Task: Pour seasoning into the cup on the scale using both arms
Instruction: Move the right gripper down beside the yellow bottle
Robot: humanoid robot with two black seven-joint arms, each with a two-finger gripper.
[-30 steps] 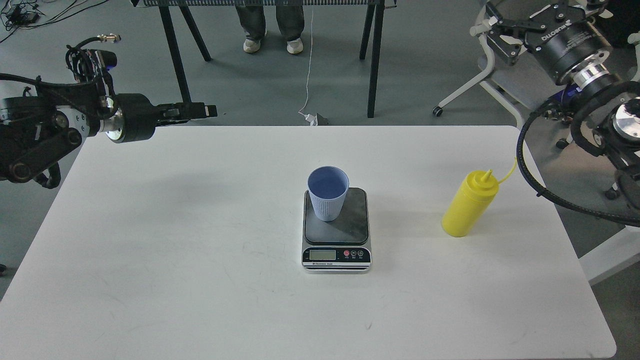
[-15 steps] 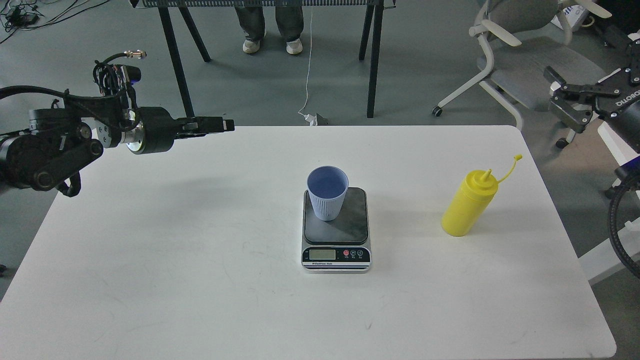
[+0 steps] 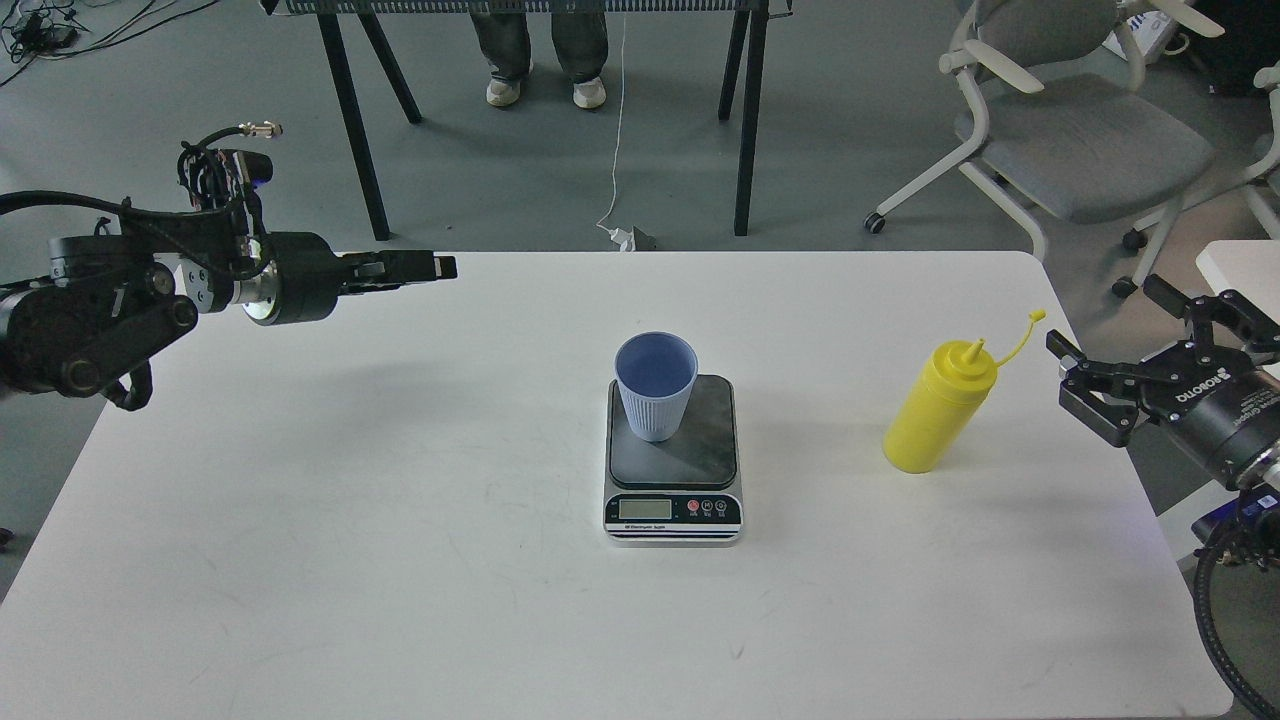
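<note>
The right hand [image 3: 1110,385], fingers spread, is still well above and to the right of the untouched seasoning [image 3: 938,410]; next, move down to it. I cannot tell the left hand's [image 3: 440,266] state.

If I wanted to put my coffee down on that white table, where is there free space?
The table is bare across its whole left half, from the scale out to the left edge, and along the front strip below the scale. There is a narrower gap between the scale and the yellow bottle. It is tighter beyond the bottle, where the right gripper hovers open.
</note>
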